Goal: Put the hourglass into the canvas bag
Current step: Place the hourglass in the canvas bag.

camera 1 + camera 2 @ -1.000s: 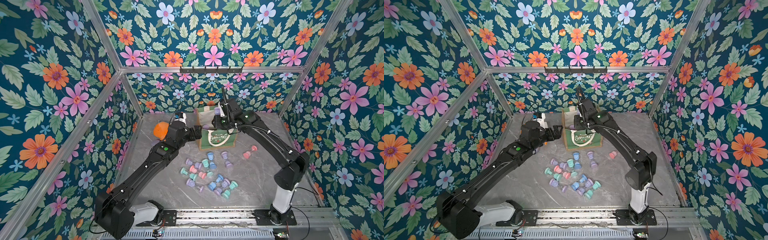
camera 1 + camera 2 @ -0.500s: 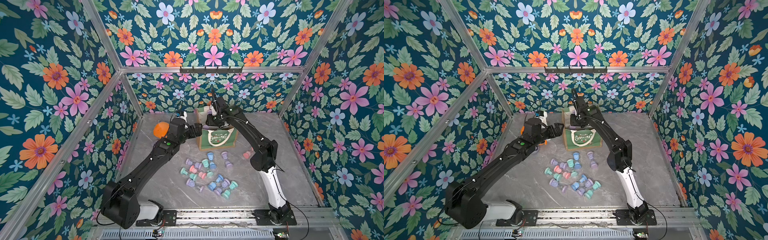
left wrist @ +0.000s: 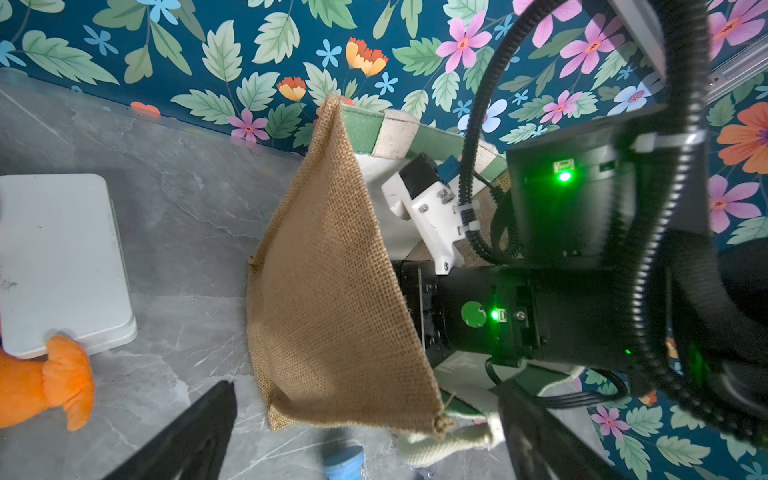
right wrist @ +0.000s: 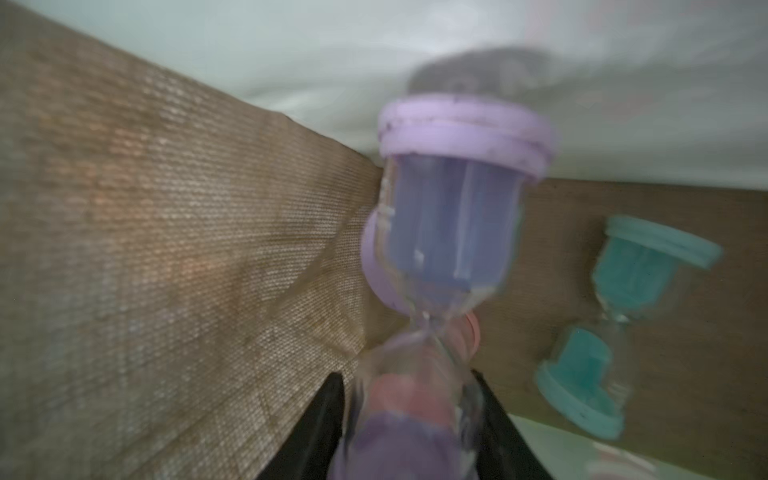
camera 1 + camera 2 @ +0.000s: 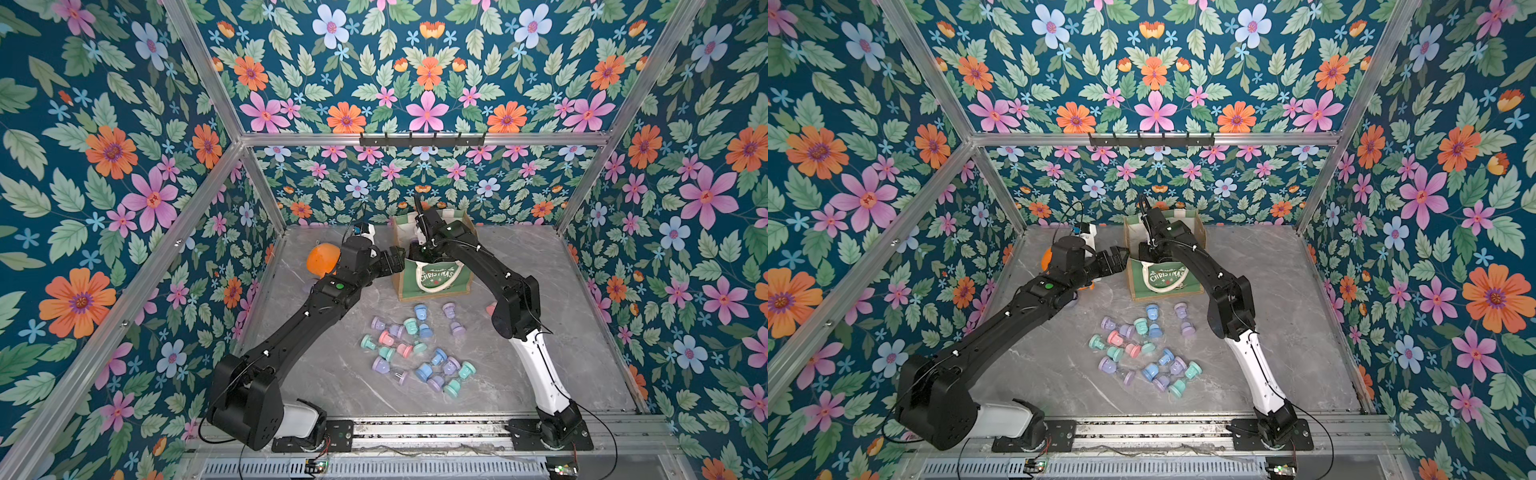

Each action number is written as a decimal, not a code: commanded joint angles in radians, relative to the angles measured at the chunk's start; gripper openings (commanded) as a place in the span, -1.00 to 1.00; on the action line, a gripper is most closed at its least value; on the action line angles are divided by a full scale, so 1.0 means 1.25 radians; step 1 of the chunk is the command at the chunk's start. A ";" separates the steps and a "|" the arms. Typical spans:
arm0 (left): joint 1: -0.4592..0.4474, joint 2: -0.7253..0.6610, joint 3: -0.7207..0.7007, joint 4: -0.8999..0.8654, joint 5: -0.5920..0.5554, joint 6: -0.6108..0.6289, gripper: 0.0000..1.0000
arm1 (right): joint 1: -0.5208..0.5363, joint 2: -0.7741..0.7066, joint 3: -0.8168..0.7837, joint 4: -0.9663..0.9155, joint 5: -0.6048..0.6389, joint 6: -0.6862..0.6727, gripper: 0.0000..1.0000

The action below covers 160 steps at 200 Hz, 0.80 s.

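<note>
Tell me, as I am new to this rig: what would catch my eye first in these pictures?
The loud floral walls enclose everything. On the grey table, a scatter of pastel hourglasses lies in front of the green canvas bag at the back. The right gripper reaches into that bag, shut on a purple hourglass, with a teal hourglass lying inside.

The canvas bag is set on the table at 12 o'clock, near the back wall. At 6 o'clock of it, loose hourglasses are scattered about mid-table. At 9 o'clock of the bag a plush toy is placed, just beside a flat box. The left gripper is found between toy and bag. Inside the bag, 1 hourglass is held by the right gripper, with a second hourglass lying beside it.
</note>
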 commanded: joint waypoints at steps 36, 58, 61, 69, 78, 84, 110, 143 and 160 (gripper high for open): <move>0.001 -0.008 -0.005 0.014 0.005 -0.006 1.00 | 0.001 0.014 -0.001 0.003 0.025 0.005 -0.17; 0.000 -0.009 -0.005 0.014 0.005 -0.007 1.00 | 0.001 -0.004 0.002 0.006 0.028 0.005 -0.01; 0.001 -0.008 -0.005 0.014 0.006 -0.007 1.00 | 0.001 -0.007 0.002 0.006 0.027 0.006 0.00; 0.001 -0.008 -0.003 0.013 0.006 -0.006 0.99 | 0.001 -0.013 0.005 0.005 0.027 0.006 0.05; 0.001 -0.008 -0.001 0.011 0.007 -0.008 1.00 | 0.001 -0.019 0.011 0.000 0.031 0.005 0.11; 0.001 -0.009 0.000 0.011 0.008 -0.008 1.00 | 0.001 -0.024 0.016 -0.005 0.036 0.006 0.16; 0.002 -0.016 0.000 0.011 0.008 -0.007 1.00 | 0.001 -0.051 0.028 -0.013 0.035 0.005 0.32; 0.002 -0.021 0.003 0.005 0.009 -0.006 1.00 | 0.001 -0.104 0.032 -0.020 0.032 0.006 0.47; 0.001 -0.030 0.001 0.001 0.009 -0.005 1.00 | 0.001 -0.137 0.027 -0.028 0.036 0.006 0.55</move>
